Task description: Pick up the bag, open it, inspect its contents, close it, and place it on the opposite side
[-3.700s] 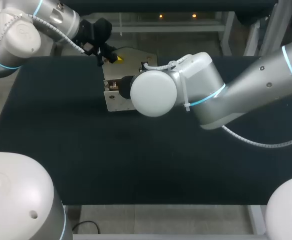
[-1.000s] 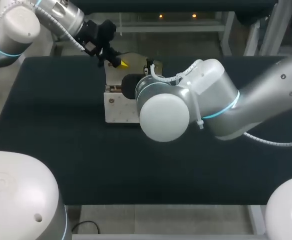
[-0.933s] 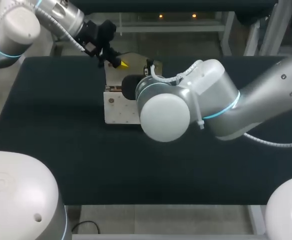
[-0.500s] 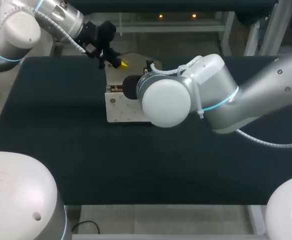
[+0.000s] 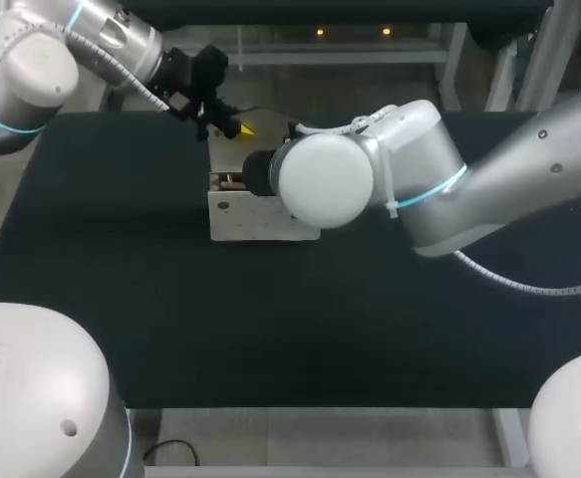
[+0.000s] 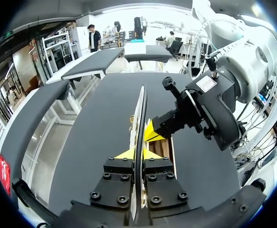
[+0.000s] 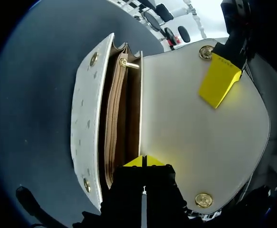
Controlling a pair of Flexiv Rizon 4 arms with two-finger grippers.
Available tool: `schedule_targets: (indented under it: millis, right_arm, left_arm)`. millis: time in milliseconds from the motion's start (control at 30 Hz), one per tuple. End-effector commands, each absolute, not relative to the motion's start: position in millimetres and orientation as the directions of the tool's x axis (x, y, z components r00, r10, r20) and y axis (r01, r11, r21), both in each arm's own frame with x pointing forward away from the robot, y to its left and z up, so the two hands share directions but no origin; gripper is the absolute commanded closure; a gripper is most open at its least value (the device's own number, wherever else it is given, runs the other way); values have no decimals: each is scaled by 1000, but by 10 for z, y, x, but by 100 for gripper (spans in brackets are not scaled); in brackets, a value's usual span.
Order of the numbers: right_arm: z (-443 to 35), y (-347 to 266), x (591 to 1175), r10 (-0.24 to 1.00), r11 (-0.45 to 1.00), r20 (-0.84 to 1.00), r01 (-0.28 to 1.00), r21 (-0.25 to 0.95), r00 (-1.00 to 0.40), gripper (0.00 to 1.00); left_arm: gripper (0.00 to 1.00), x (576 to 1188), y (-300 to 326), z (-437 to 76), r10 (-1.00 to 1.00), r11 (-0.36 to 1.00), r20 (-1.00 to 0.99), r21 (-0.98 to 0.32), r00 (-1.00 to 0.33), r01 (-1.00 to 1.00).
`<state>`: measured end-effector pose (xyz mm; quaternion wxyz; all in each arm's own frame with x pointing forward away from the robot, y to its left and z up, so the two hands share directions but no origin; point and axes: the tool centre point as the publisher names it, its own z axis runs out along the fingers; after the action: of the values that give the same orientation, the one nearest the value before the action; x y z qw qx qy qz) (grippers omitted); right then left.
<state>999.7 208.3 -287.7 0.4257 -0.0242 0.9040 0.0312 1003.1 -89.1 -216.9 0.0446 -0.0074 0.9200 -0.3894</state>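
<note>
**Q:** As the entry stands, what does each gripper hold?

**A:** Item one, left gripper point(image 6: 136, 154): fingers pressed together on the rim of the flap point(image 7: 195, 128), one yellow tip on each face. Item two, right gripper point(image 7: 144, 161): tips closed on the edge of the bag point(image 5: 250, 214), where flap meets body.

**Q:** Location of the bag?

**A:** Over the black table point(image 5: 121, 299), at 11 o'clock from its middle, mouth open. Whether it rests on the surface cannot be told. The left gripper is at 11 o'clock of the bag, and the right arm's wrist covers its 3 o'clock side.

**Q:** What is listed in one view only?

**A:**
- **Right wrist view:** tan lining, a zip point(image 7: 110, 128) along the inner pocket, two gold studs point(image 7: 205, 52) inside the flap, and the left gripper's yellow tip beside one stud.
- **Left wrist view:** the flap edge-on, upright between the fingers, with the right gripper just ahead.
- **Head view:** the right gripper's fingers are hidden behind its own wrist.
</note>
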Motion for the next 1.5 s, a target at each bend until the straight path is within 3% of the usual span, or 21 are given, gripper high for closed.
schedule_targets:
  millis: [33, 633, 1500]
  right_arm:
    - [-2921, 2076, 9980, -18, 997, -768, -73, 37, -640, 100]
    - [-2777, 2122, 9889, -4, 997, -804, -65, 43, -595, 100]
    - [-3049, 2176, 9899, -34, 995, -736, -91, 37, -677, 100]
  left_arm:
    - [100, 10030, -875, -2148, -62, 692, -79, -721, -995, 14]
    - [100, 10083, -885, -2203, -91, 694, -62, -720, -994, -19]
    - [100, 10049, -852, -2213, -97, 631, -40, -775, -994, -31]
